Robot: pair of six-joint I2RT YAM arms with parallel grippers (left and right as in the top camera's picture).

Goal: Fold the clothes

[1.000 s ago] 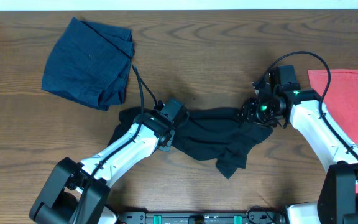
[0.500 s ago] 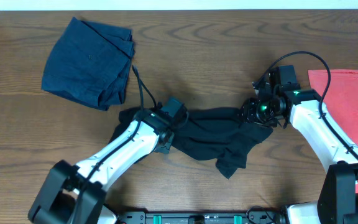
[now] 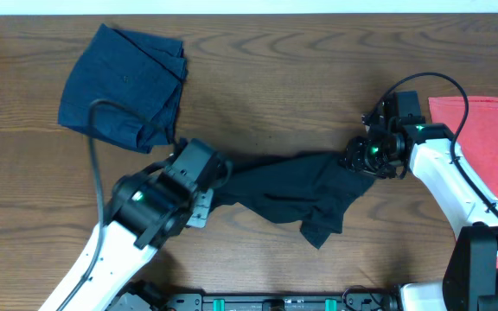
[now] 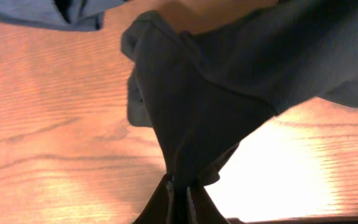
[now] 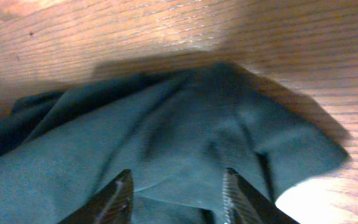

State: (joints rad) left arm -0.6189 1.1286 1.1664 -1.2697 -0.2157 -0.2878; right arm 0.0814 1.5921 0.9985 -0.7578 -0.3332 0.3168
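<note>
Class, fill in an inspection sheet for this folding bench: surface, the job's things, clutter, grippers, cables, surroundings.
surface: wooden table, bare wood between the garments.
job's things: black T-shirt crumpled at centre; navy-blue garment bunched far left; coral-red T-shirt at right edge, partly out of frame.
clutter: nothing seen.
grippers: left gripper shut on the black T-shirt's edge; right gripper open over its other end.
cables: black cable loops from left arm over navy-blue garment; second cable arcs above right arm.
surroundings: pale strip beyond the table's far edge.

Robot lab: wooden table [image 3: 301, 78], two white arms [image 3: 439, 177].
</note>
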